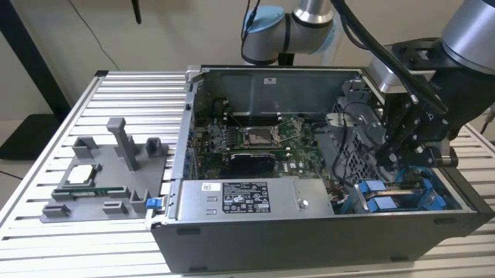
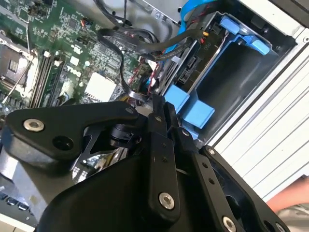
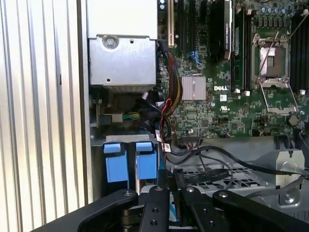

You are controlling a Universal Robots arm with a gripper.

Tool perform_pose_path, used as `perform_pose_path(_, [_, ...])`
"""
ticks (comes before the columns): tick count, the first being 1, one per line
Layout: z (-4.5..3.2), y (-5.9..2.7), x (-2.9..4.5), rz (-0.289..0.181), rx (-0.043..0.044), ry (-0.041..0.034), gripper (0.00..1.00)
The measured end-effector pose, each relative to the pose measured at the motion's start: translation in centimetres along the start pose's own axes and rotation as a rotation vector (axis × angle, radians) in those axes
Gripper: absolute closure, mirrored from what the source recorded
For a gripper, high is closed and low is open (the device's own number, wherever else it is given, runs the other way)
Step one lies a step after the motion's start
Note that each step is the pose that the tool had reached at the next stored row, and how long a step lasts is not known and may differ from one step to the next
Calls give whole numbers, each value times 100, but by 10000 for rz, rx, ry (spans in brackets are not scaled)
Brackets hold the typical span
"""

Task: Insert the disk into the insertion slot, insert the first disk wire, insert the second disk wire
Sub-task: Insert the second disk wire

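The disk [image 2: 195, 63] sits edge-on inside the insertion slot [image 2: 236, 72], its bright blue carrier [image 2: 241, 34] around it. In the exterior view the blue carrier [image 1: 398, 197] shows in the case's near corner on the exterior view's right. My gripper [image 2: 161, 104] hangs just above the blue fittings [image 3: 130, 162], fingers pressed together on the end of a flat black disk wire [image 2: 126, 77]. That wire loops back toward the motherboard. In the exterior view the gripper [image 1: 389, 155] is about level with the case's rim, over the drive cage [image 1: 352, 153].
The open case holds the green motherboard [image 1: 255, 139] with its CPU socket [image 3: 270, 63] and the grey power supply box [image 1: 247, 200]. Loose black cables [image 3: 217, 157] cross the perforated cage. A grey fixture [image 1: 116, 174] with parts stands on the slatted table at the exterior view's left.
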State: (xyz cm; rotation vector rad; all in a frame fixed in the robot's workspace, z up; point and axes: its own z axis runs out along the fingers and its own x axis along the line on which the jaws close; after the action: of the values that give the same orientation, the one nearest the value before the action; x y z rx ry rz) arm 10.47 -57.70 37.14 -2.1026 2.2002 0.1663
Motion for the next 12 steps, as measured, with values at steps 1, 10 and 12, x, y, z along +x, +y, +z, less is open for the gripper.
perform_pose_path(1, [9, -6, 5, -3, 1, 20, 100])
perform_pose_path(10, [65, -37, 33, -20, 95, 352, 100])
perform_pose_path(12, [75, -39, 34, -39, 239, 360, 100])
